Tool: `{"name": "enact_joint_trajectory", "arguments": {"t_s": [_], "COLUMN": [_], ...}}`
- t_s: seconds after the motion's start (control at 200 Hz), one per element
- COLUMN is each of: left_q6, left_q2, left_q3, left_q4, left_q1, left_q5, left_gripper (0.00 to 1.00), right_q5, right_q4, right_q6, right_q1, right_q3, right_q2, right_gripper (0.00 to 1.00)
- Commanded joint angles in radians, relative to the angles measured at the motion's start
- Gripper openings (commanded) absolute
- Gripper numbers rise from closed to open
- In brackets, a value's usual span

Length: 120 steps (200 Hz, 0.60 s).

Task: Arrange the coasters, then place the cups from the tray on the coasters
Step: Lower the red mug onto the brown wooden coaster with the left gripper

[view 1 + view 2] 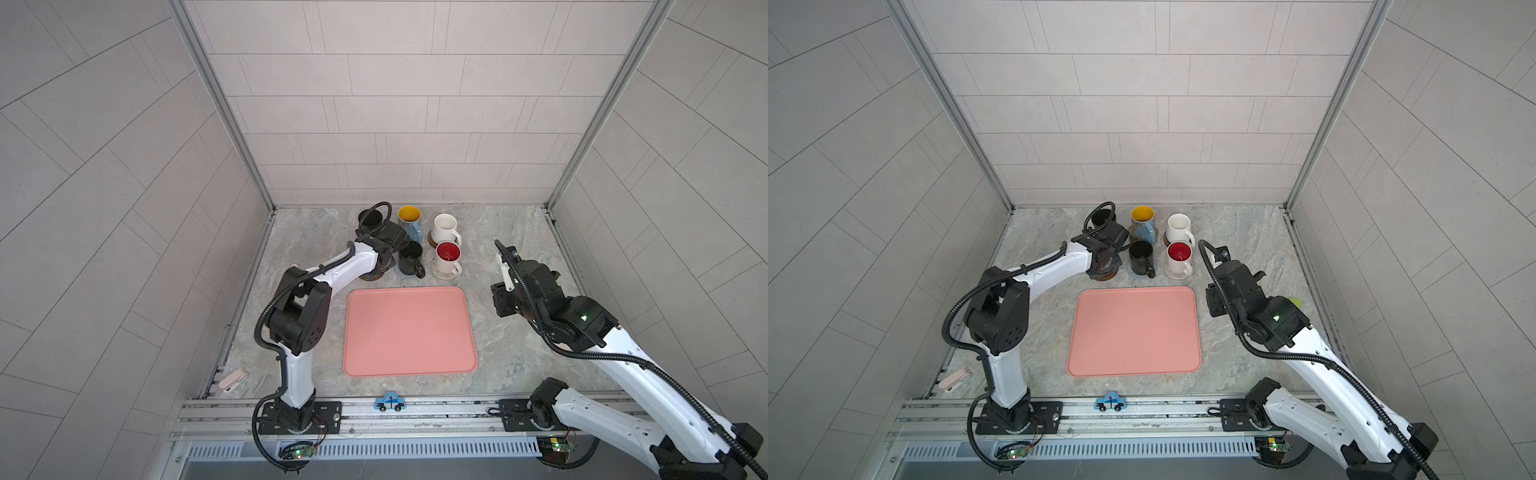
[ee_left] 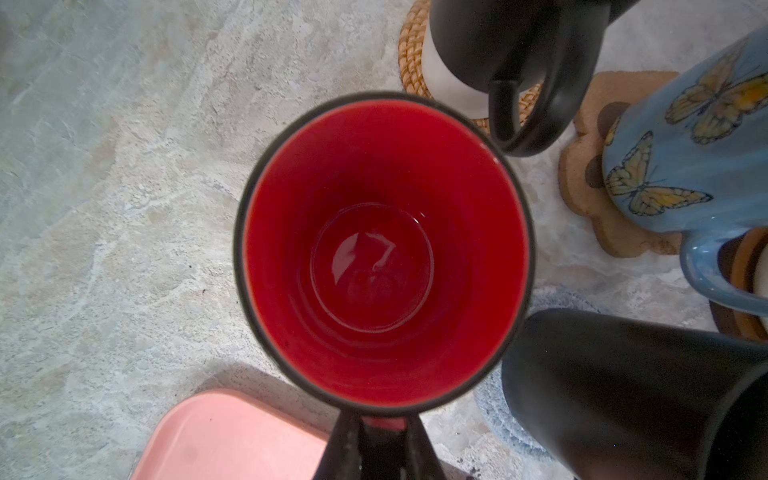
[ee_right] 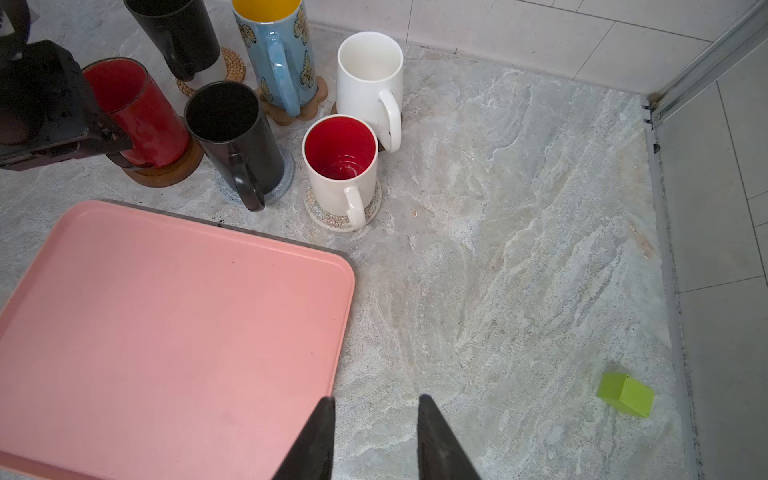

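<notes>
My left gripper (image 2: 382,420) is shut on the handle of the red cup (image 2: 382,249). That cup stands on a dark brown wooden coaster (image 3: 166,168) just beyond the tray (image 1: 409,332), which holds nothing. In both top views the left wrist hides the red cup. Beside it a black cup (image 1: 410,257) stands on the grey-blue crochet coaster (image 3: 286,174), and the white cup with red inside (image 1: 448,254) on the cream crochet coaster (image 3: 324,216). Behind them are a black cup (image 2: 511,45) on the rattan coaster (image 2: 411,50), the blue cup (image 1: 409,222) on the paw-shaped coaster (image 2: 582,174), and the cream-white cup (image 1: 444,227). My right gripper (image 3: 376,415) is open over the table by the tray's corner.
A green block (image 3: 625,394) lies on the table to the right, near the side wall. A blue toy car (image 1: 390,402) sits on the front rail. A small pink object (image 1: 232,379) lies at the front left edge. Tiled walls enclose three sides.
</notes>
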Motion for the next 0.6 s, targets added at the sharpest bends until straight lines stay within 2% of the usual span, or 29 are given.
{"name": "enact_joint_trajectory", "arguments": {"t_s": [0.0, 0.38, 0.595], "left_q6": [-0.026, -0.043, -0.05], "left_q2": [0.0, -0.012, -0.017], "left_q3": [-0.017, -0.036, -0.035], "left_q4": [0.016, 0.041, 0.045], "left_q1": [-0.003, -0.01, -0.01], "left_q5": [-0.029, 0.016, 0.043], "left_gripper": [0.08, 0.31, 0.37], "right_q5": [0.024, 0.033, 0.033], "right_q4": [-0.012, -0.01, -0.01], "right_q6": [0.01, 0.012, 0.015], "right_q1": [-0.003, -0.004, -0.003], "right_q3": [-0.01, -0.01, -0.009], "right_q2": [-0.013, -0.015, -0.019], "right_gripper": [0.36, 0.36, 0.36]}}
